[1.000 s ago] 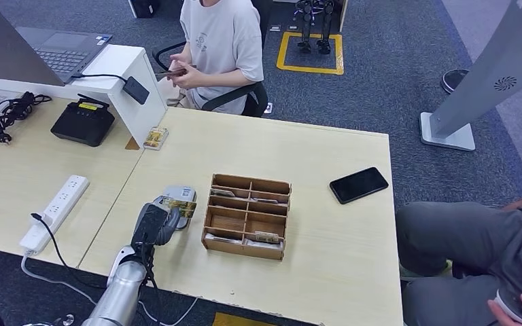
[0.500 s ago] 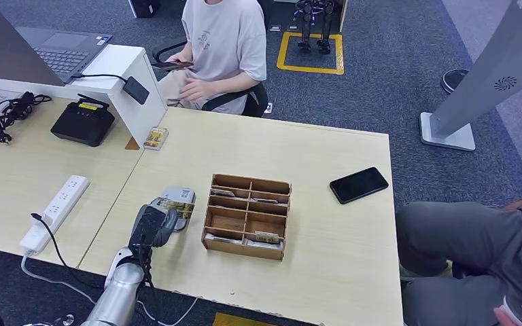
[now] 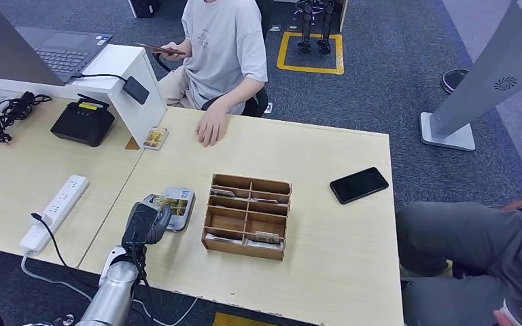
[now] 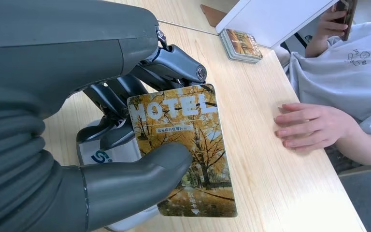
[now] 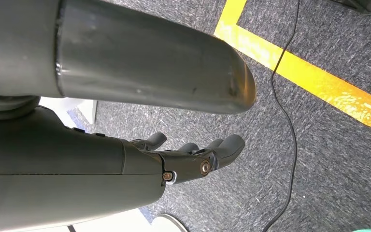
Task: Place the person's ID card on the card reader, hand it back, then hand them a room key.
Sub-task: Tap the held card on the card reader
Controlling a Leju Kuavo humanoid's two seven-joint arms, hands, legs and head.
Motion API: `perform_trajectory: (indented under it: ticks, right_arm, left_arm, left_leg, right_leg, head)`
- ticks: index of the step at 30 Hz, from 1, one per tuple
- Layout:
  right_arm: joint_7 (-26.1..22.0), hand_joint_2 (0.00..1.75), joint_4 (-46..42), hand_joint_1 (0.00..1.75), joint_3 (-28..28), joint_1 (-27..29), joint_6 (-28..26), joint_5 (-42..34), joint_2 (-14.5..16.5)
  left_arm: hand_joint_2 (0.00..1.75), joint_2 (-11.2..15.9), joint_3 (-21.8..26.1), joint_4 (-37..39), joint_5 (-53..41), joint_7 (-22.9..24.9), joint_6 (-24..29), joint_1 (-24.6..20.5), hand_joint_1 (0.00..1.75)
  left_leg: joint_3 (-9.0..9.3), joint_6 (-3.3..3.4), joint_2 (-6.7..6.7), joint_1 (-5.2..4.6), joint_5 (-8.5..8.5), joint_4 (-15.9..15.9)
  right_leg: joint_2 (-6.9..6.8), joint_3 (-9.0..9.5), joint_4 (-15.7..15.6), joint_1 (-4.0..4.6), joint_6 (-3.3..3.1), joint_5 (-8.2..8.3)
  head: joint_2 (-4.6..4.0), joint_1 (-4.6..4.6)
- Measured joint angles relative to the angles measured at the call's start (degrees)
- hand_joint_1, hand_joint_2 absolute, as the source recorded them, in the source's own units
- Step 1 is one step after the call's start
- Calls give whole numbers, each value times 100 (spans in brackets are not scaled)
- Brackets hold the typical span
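My left hand (image 3: 144, 224) holds a card (image 3: 167, 202) printed "HOTEL" with yellow trees, low over the grey card reader (image 3: 182, 217) at the table's near left. In the left wrist view the thumb (image 4: 140, 174) presses on the card (image 4: 188, 150) and the darker fingers lie behind it, above the reader (image 4: 108, 154). The seated person's hand (image 3: 211, 129) rests flat on the far table edge; the other holds a phone up. My right hand (image 5: 188, 154) hangs over the carpet and holds nothing.
A wooden compartment box (image 3: 247, 216) with cards in it stands right of the reader. A small card stack (image 3: 155, 138) lies by the white stand. A black phone (image 3: 358, 185), a power strip (image 3: 56, 210) and a second seated person (image 3: 469, 251) are around.
My left hand has drawn back and down, and the card now lies lower over the reader. The person has set one hand on the table and raised the phone.
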Motion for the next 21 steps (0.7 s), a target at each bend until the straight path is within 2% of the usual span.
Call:
perform_trajectory:
  ticks: [21]
  right_arm:
    - [15,0,0,0,6,3,-9,0,1]
  left_arm:
    - [175,100,33,-93,119,46,-120,-5,175]
  left_leg:
    - [0,0,0,0,0,0]
  right_leg:
    - [0,0,0,0,0,0]
  head:
    - [0,0]
